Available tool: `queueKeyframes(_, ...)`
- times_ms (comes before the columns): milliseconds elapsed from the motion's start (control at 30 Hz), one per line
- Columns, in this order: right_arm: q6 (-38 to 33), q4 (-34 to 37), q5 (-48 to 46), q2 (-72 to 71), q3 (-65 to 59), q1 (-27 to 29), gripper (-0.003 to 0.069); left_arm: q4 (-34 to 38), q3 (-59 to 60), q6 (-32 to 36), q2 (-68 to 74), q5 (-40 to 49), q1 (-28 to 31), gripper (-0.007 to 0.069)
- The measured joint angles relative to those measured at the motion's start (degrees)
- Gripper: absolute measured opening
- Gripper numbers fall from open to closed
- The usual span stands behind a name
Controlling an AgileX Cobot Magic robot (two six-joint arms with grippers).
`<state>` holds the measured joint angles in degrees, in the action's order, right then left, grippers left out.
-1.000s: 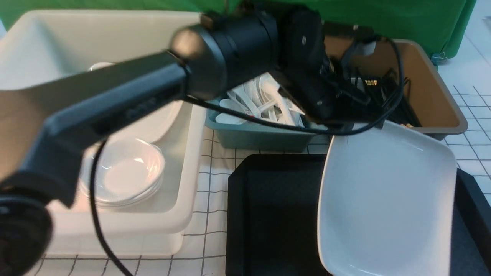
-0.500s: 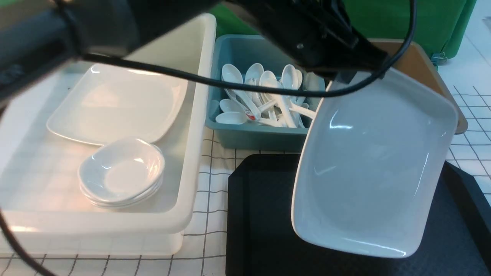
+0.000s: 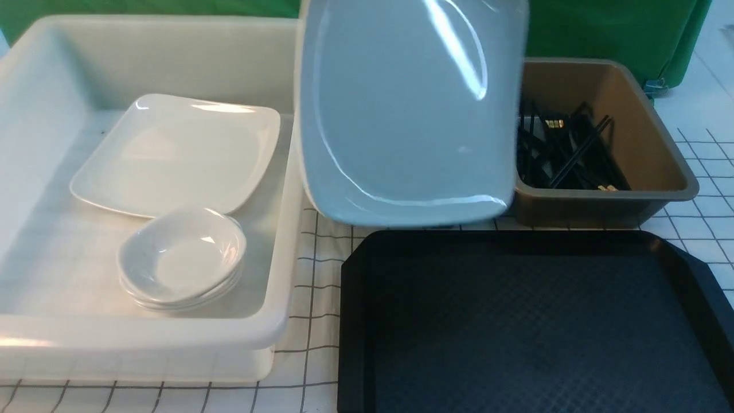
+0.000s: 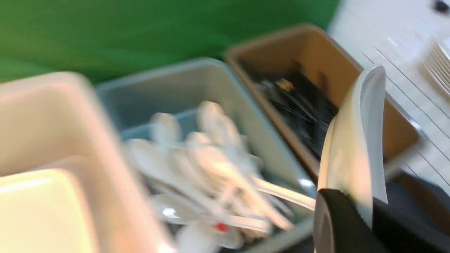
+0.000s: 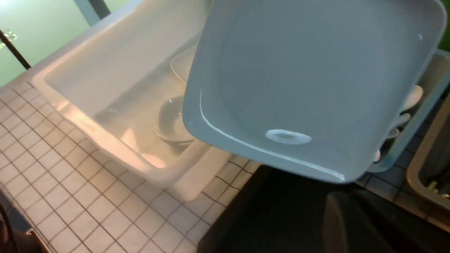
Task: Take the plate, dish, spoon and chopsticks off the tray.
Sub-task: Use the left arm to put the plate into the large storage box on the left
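Clamping plate (image 4: 355, 151) rim, left end effector (image 4: 368, 216) nearly closed, plate tilted.

A large glossy white rounded-square plate (image 5: 309, 80) hangs tilted in the air with its hollow face toward the camera. It hides most of a teal plastic bin (image 5: 418, 121), where white spoons (image 5: 409, 96) peek out. Left of it, a big white plastic tub (image 5: 105, 80) holds stacked small white dishes (image 5: 170, 126). Nearer lies a black plastic tray (image 5: 281, 211) on a white checked cloth (image 5: 70, 175).
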<state>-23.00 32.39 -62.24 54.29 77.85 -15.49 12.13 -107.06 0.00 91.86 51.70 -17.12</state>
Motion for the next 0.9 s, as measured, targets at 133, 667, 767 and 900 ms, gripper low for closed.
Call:
queueKeyframes(133,-1.15,2.84,-2.79,5.19,4.54,0.0,0.0019,7.15,0.27,2.74,-0.4,0.78,12.77,0.0018)
queueKeyframes(667,4.19,-10.73,0.45,24.78,16.2,-21.7,0.0009,30.71,26.23,9.51,-0.3,-20.95,40.6,0.002)
queueKeyframes(767,4.93,-11.41,0.45,27.89,18.6,-24.13,0.0009,35.86,33.03,11.46,0.43,-27.12,40.4,0.002)
queueKeyframes(900,4.99,-11.62,0.57,30.16,19.63,-26.24,0.0009,45.05,37.87,18.54,2.79,-30.42,40.38,0.0021)
